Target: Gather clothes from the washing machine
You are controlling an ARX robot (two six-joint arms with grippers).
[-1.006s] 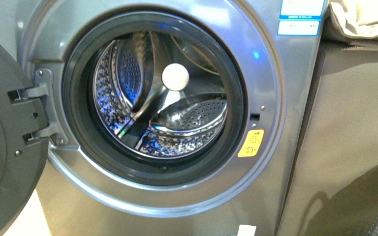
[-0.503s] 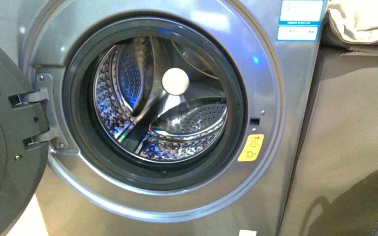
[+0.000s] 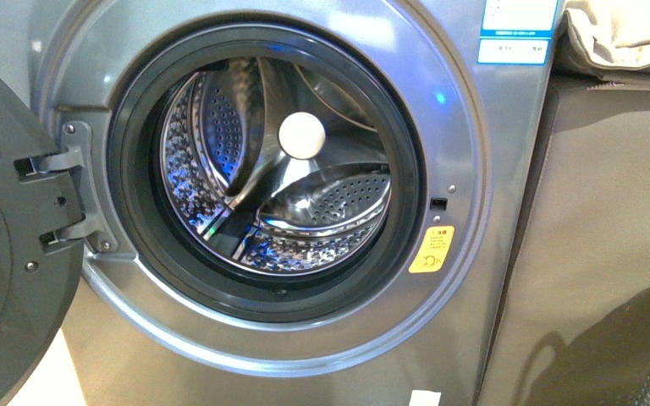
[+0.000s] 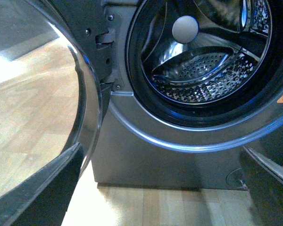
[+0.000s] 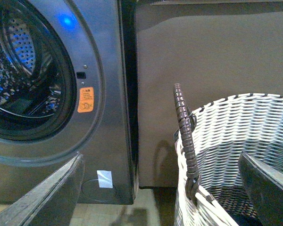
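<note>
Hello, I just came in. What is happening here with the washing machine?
Nothing is being handled right now. The washing machine stands with its door swung open to the left, and the drum shows only bare steel, no clothes visible. The left tool faces the machine with nothing between its open fingers. The right tool, also open, hangs by a woven basket.

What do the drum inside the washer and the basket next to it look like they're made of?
The drum looks like polished stainless steel: mirror-bright, perforated with small holes and throwing sharp blue reflections. The basket looks woven from flat white and grey strips, probably plastic or paper cord, though the weave alone leaves that open. Its handle is wrapped in a darker brown cord.
</note>
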